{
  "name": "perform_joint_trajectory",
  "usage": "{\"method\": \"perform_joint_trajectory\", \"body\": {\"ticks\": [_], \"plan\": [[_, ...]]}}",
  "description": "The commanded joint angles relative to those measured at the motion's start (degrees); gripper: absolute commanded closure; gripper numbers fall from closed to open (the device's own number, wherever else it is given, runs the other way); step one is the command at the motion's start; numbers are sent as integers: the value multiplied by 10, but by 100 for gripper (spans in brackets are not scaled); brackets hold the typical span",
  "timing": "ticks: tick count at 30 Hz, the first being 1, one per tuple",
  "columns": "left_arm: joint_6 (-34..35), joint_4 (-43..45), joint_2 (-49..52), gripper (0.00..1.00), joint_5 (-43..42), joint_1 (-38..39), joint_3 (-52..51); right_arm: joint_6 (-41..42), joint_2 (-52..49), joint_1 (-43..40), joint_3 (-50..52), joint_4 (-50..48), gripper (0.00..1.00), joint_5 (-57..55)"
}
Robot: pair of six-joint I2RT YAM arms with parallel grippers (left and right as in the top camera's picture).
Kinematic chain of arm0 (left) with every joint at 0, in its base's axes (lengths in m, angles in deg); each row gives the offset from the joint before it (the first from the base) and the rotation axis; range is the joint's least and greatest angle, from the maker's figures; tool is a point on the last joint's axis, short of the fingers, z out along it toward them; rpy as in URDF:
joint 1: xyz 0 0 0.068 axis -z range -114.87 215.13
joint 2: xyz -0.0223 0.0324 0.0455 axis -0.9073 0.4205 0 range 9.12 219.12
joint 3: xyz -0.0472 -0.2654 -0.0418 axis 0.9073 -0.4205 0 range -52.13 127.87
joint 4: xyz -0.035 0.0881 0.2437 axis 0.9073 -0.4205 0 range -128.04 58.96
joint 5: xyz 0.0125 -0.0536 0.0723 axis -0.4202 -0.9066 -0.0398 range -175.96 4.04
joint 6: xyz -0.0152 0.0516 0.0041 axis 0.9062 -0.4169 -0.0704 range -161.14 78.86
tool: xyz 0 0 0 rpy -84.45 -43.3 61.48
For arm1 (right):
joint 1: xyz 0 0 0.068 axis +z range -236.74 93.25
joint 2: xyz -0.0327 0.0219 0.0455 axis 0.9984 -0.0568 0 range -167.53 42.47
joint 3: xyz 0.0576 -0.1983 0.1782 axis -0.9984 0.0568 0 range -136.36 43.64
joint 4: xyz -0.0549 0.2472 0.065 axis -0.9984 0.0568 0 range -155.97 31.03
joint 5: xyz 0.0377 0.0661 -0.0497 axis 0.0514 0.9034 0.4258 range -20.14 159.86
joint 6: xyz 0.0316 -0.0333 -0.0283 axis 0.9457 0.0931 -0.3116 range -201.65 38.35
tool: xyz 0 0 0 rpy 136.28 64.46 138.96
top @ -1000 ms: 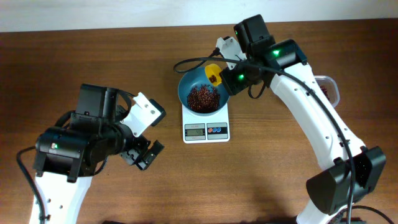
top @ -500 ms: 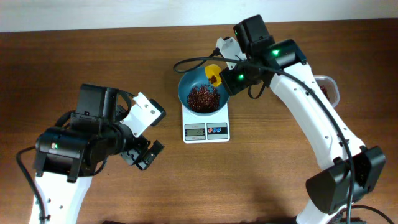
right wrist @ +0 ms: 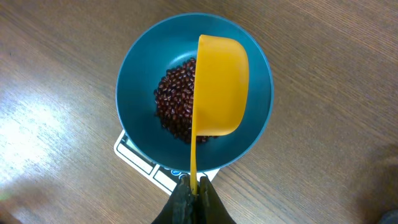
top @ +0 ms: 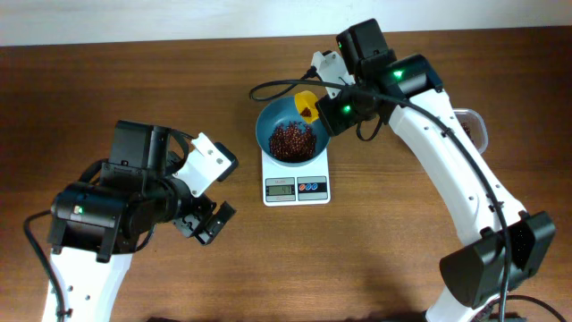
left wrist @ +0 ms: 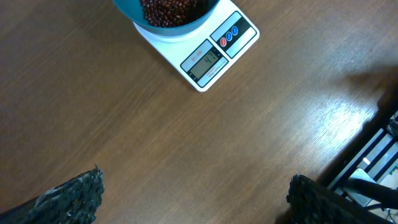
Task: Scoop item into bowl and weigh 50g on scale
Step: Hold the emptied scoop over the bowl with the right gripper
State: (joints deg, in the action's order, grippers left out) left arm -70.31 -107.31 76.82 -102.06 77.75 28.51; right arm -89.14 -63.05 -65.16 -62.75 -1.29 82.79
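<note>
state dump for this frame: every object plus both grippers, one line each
beans: piled in the bottom of the bowl.
bowl: upright on the scale, partly filled.
scale: switched on, display looks like 47.
scoop: turned on its side over the bowl, held by its handle.
right gripper: shut on the scoop handle.
left gripper: open, holding nothing.
tub: mostly hidden, contents unclear.

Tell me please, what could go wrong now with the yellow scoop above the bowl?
1. The display of the scale seems to read 47, so a large pour from the yellow scoop, held by the right pincer, may overshoot 50g.
2. The scoop hangs over the bowl; touching its rim could disturb the reading.
</note>
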Motion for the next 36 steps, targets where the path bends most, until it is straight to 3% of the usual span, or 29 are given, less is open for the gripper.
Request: {"method": "perform_joint_trajectory", "body": {"ticks": [1,36], "plan": [[-9,1,-3,1,-7,-3,8,5,0,1,-7,-5,96,5],[-9,1,-3,1,-7,-3,8,20,-10,14,-21,15,96,-23]]}}
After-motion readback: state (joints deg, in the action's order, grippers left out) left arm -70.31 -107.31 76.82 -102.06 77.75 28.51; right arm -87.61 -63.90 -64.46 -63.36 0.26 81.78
